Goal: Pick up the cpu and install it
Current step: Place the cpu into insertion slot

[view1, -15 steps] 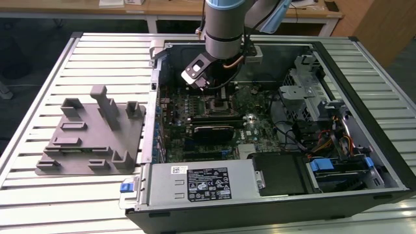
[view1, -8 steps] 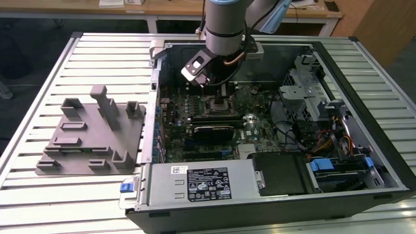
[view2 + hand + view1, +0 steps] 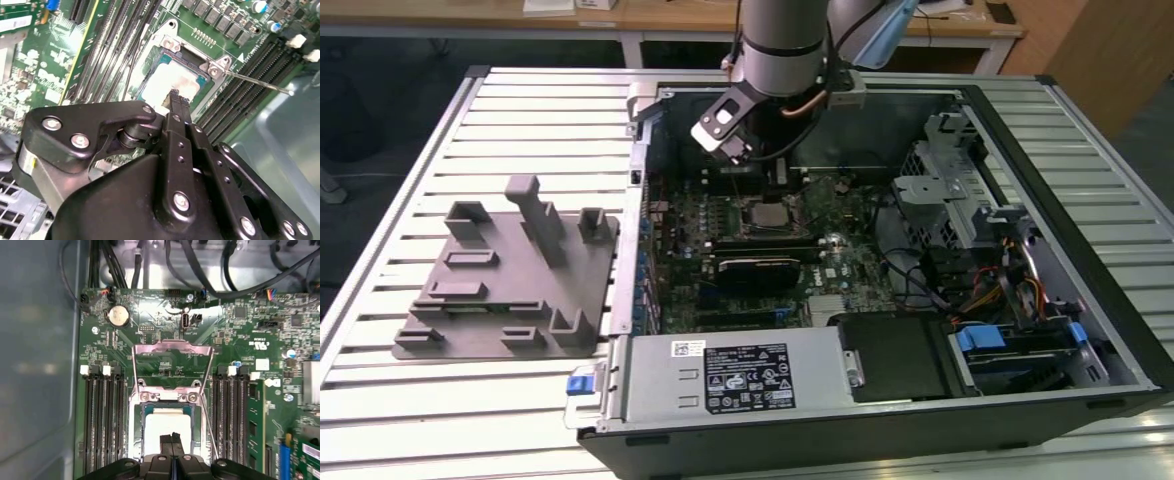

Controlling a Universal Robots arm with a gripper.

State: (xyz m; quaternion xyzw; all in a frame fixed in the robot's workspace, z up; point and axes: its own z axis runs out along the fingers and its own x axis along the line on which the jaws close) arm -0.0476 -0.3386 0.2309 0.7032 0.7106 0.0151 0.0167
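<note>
The cpu is a silvery-white square lying flat in the motherboard socket, and it shows in both wrist views. The socket's metal load plate stands flipped open behind it. My gripper hangs right over the chip's near part, its two black fingers pressed together with nothing between them. I cannot tell whether the tips touch the chip's top. In the exterior view the arm reaches down into the open computer case, with the gripper above the socket.
Memory slots flank the socket on both sides. The thin socket lever sticks out sideways. A grey plastic fixture with upright blocks sits on the slatted table at the exterior view's left. Cables, a drive cage and the power supply crowd the case.
</note>
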